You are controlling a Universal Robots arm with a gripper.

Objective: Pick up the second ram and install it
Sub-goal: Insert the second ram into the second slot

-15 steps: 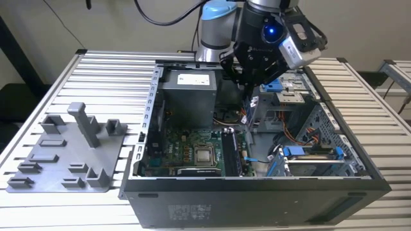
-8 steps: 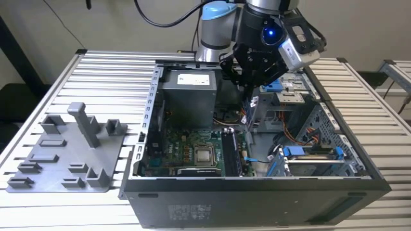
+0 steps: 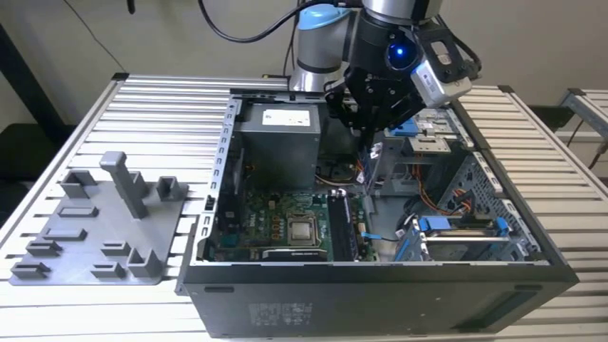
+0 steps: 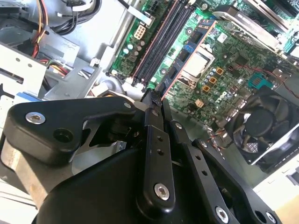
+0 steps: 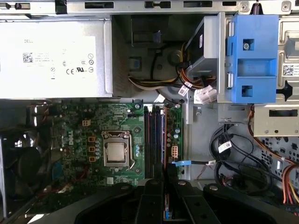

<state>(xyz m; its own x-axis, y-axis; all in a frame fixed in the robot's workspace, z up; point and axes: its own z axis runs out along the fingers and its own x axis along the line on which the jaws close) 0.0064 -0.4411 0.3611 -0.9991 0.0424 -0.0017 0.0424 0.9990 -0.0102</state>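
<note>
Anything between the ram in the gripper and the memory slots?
Nothing visible. In the first wrist view the gripper, shut on the second ram, hangs over the memory slots, which lie uncovered. The blue-tagged cable lies beside the slots, on the drive cage side, not across them.

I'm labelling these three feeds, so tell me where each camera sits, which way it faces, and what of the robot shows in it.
Exterior view: off the arm, looking down at the open computer case on the slatted table; shows the arm and gripper.
First wrist view: on the arm, facing straight down into the case; gripper at one edge.
Second wrist view: on the arm, looking obliquely along the gripper.
Shared: all three show the motherboard and RAM slots.
</note>
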